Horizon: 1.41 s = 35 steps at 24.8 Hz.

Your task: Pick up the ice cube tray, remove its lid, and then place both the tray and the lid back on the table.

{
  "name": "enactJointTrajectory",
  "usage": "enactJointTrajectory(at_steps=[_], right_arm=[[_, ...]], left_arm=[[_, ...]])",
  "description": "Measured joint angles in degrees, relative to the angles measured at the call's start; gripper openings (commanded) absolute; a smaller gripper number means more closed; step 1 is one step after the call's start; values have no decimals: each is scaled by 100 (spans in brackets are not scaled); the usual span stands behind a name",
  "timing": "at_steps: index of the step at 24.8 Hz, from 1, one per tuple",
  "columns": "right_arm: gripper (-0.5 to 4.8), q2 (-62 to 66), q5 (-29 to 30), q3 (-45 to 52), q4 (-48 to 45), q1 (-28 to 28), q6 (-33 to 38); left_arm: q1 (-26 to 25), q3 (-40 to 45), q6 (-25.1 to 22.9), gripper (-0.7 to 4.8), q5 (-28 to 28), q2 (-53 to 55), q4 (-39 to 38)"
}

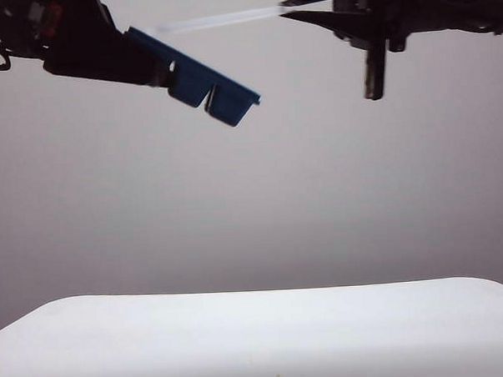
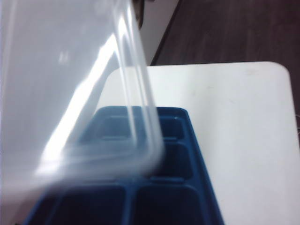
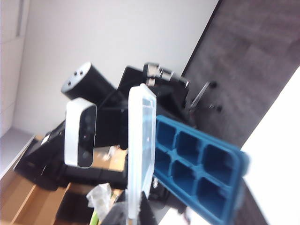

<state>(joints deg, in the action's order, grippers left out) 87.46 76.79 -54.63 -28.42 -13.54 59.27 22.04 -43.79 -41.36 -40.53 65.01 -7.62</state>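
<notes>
- The left gripper (image 1: 159, 73) hangs high above the table (image 1: 258, 338), over its left part in the exterior view, and pinches one short end of the ice cube tray (image 1: 209, 86).
- The tray juts out of those jaws toward the middle, tilted so its free end sits lower than the held end; two rounded cup bottoms show underneath.
- In the left wrist view the ice cube tray (image 2: 173, 164) runs straight out from the camera, open compartments up, with the table's (image 2: 243, 122) far rounded corner beyond it. The fingers themselves are out of that picture.
- The right gripper (image 1: 287, 12) is up somewhat higher than the left one, over the right part of the table, its jaws pressed together on the near end of the lid (image 1: 219, 20).
- The lid reaches from those jaws toward the left arm as a thin pale strip, almost level, above the tray and clear of it; a gap shows between the two.
- In the right wrist view the lid (image 3: 140, 154) stands edge-on beside the ice cube tray (image 3: 197, 168); the two lie close farther out and spread apart toward the bottom of the picture.
- In the left wrist view the lid (image 2: 70, 84) is a blurred translucent sheet covering part of the tray's compartments.
- Both things are held in the air, well above the tabletop.
</notes>
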Motion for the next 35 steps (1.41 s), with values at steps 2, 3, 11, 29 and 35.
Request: enactJointTrajectory(at_steps=[2,3,11,29,35], right_arm=[[-4,0,44,0,-2,389,-52],[-4,0,55,0,-2,603,-70],[-4,2,116,710,7,1794,-605],[-4,2337,-243,1668,76,1744,-1681],[-4,3032,-809,1637,-173,1755,-1716]], left_arm=[[-9,0,-17,233,96,-2,-90],[-9,0,-31,232,131,0,-146],[-1353,476,-42,182,-1987,140,223],[-1526,802,109,220,-1871,3628,2702],[-1528,800,87,297,-1174,3777,3095]])
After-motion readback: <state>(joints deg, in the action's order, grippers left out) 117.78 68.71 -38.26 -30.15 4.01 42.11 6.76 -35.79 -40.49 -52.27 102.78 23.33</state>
